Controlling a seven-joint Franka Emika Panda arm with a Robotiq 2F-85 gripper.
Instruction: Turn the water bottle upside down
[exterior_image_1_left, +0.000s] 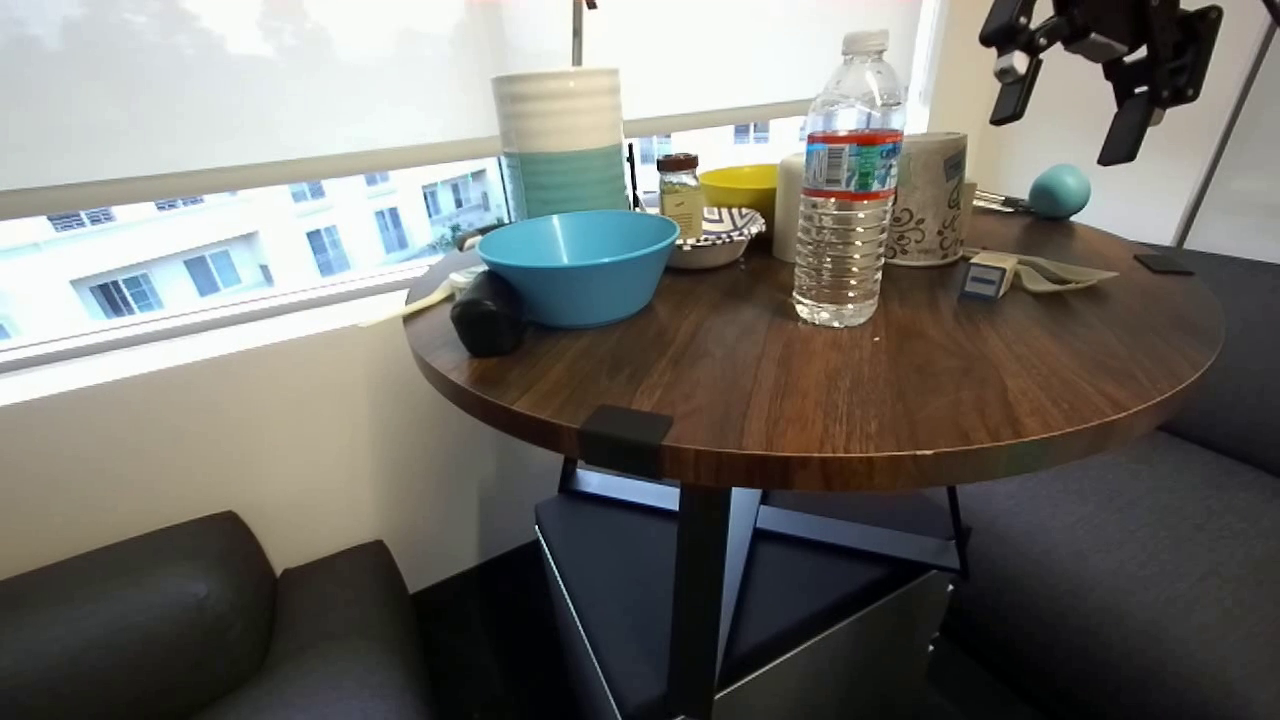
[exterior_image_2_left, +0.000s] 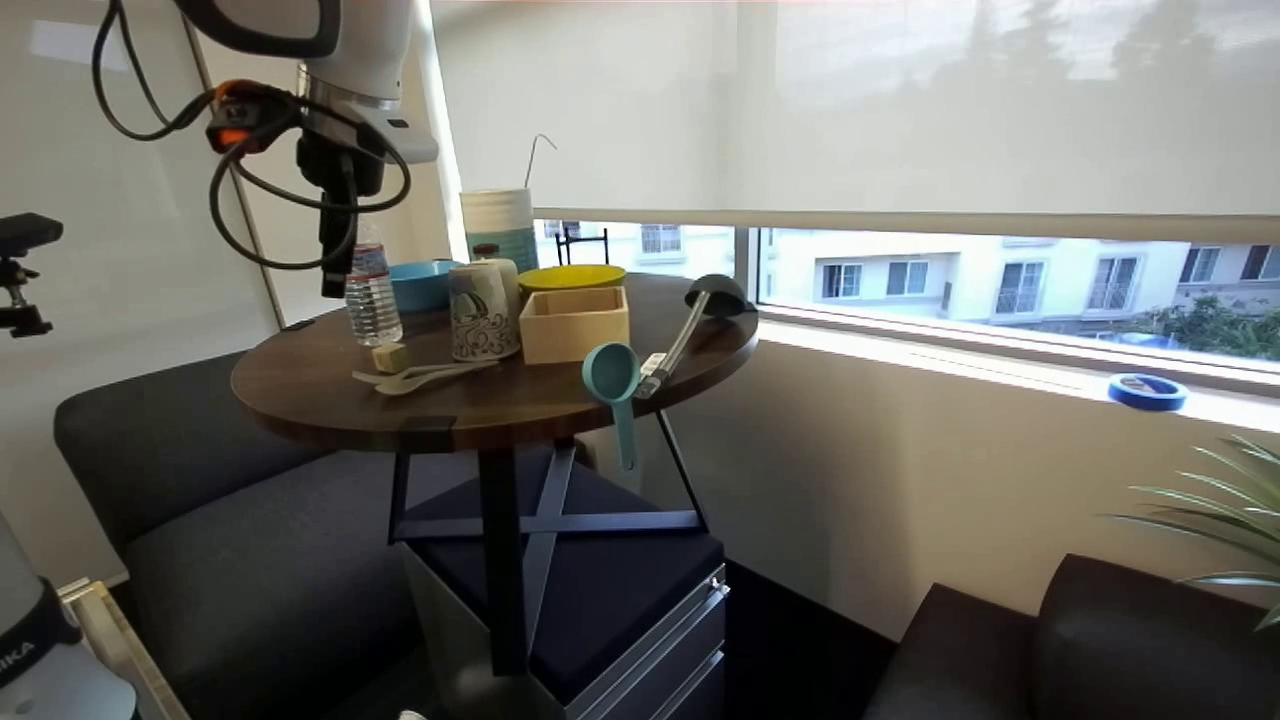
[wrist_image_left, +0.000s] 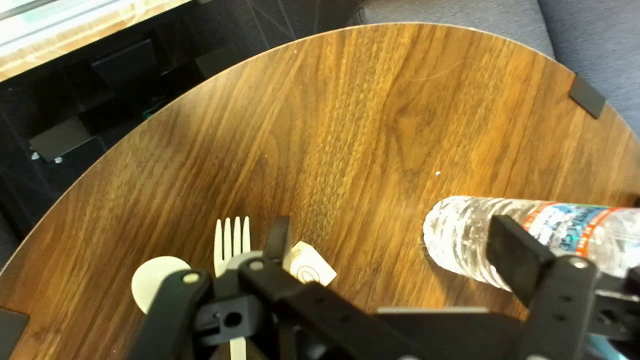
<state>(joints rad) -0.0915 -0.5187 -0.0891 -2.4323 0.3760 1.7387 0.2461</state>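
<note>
The water bottle (exterior_image_1_left: 848, 200) stands upright on the bench (exterior_image_1_left: 740, 390), white cap up, between the blue bowl (exterior_image_1_left: 578, 268) and the block (exterior_image_1_left: 985, 278) in an exterior view. It is seen whole there; the wrist view has its base and label, with the top running off the edge. The hand (exterior_image_1_left: 1058, 140) hangs over the bench, its two fingers (exterior_image_1_left: 1128, 130) spread wide apart. A gap parts it from the bottle in an exterior view, while in the wrist view one finger crosses in front of the ribbed plastic.

The wrist view picks out a fork (wrist_image_left: 223, 257) by its four tines, and the round end of a spoon (wrist_image_left: 157, 280). A wooden box (exterior_image_2_left: 575, 330), a ladle (exterior_image_2_left: 722, 290), a scoop (exterior_image_2_left: 610, 372) with its handle reaching past the bench edge, and tape (exterior_image_2_left: 1147, 392) on the window sill (exterior_image_2_left: 1000, 356) come out plainly in an exterior view.

Counted: one bottle, one block, one fork, one wooden box, one ladle, one scoop, one roll of tape, one jar (exterior_image_1_left: 682, 205), and three bowls, namely the blue bowl, a yellow bowl (exterior_image_1_left: 740, 187) and a patterned bowl (exterior_image_1_left: 735, 225).
</note>
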